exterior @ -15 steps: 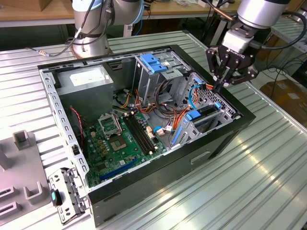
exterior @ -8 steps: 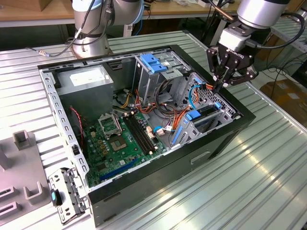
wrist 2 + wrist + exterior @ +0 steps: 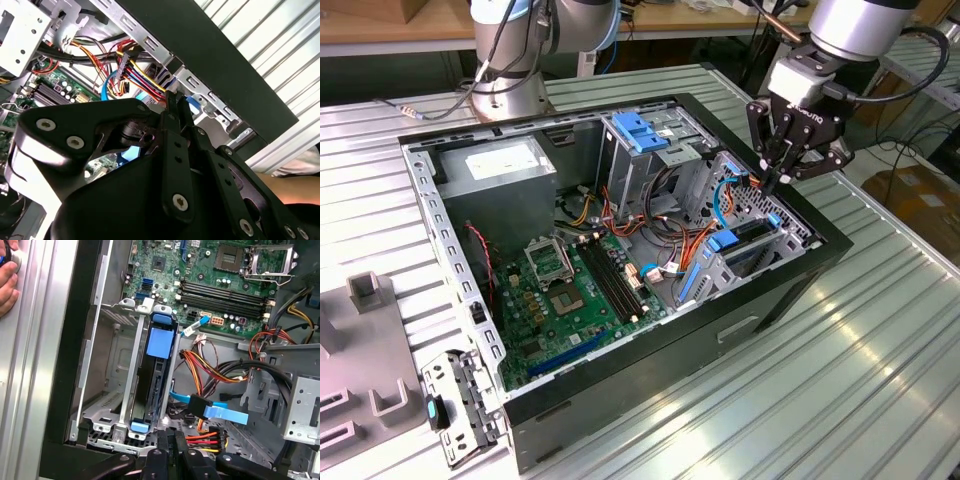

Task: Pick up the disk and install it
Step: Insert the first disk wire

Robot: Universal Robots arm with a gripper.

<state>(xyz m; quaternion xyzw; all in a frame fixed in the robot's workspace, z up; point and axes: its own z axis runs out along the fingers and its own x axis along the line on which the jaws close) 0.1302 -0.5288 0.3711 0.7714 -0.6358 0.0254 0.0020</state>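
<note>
Blue-railed disk (image 3: 156, 385) sits edge-up in its cage slot — claw (image 3: 772, 183) nearly closed, likely on a cable, above.

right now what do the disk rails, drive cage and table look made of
Disk rails: bright blue, matte, likely plastic. Drive cage: bare grey sheet metal, looks like steel, with punched holes. Table: ribbed silver metal, probably aluminium, with shiny glare.

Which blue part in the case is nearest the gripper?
The disk's blue-railed carrier, seated in the cage just below the gripper. The blue bracket atop the other drive cage sits further toward the exterior view's left.
</note>
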